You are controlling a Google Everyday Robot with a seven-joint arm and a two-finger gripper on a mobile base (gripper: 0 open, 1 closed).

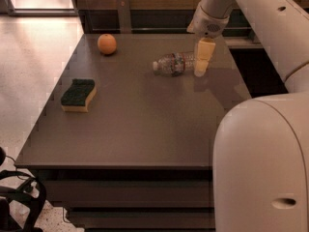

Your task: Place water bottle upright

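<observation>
The water bottle [173, 63] lies on its side on the brown table [145, 124], toward the back right. Its white cap points left and a reddish label band circles its middle. My gripper [202, 65] hangs down from the arm [212, 13] at the bottle's base end, right against it and low over the table top. The gripper covers the bottle's base.
An orange [106, 44] sits at the back left of the table. A green and yellow sponge [78, 95] lies at the left side. My own white body [260, 163] fills the right foreground. The table's right edge drops off just beyond the gripper.
</observation>
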